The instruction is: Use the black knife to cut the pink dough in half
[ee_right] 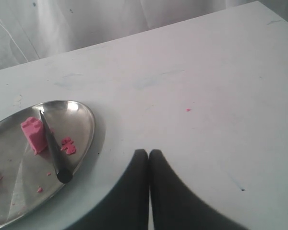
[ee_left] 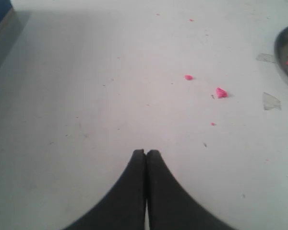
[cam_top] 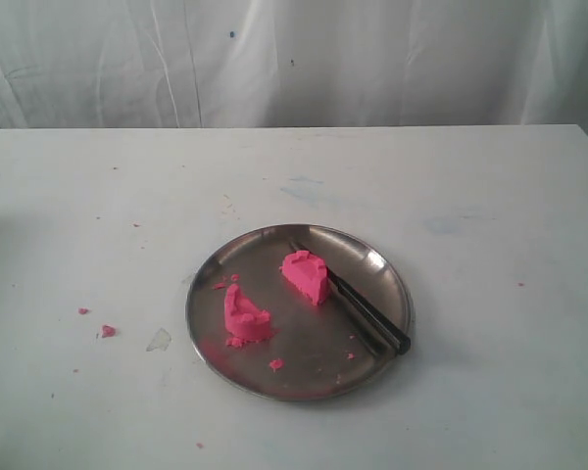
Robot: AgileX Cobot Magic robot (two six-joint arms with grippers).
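Observation:
The pink dough lies in two chunky halves on the steel plate [cam_top: 392, 279]: one half [cam_top: 245, 317] at the plate's left, the other half [cam_top: 307, 275] near its middle. The black knife [cam_top: 358, 305] rests on the plate right beside the second half, handle toward the plate's front right rim. In the right wrist view the knife [ee_right: 53, 149] leans by a dough half [ee_right: 33, 133]. My left gripper [ee_left: 146, 153] is shut and empty over bare table. My right gripper [ee_right: 149, 153] is shut and empty beside the plate [ee_right: 86, 125]. Neither gripper shows in the exterior view.
Tiny pink crumbs [cam_top: 108, 331] lie on the white table left of the plate, also seen as crumbs [ee_left: 221, 92] in the left wrist view. More crumbs [cam_top: 275, 364] dot the plate. A white curtain [cam_top: 294, 59] hangs behind the table's far edge.

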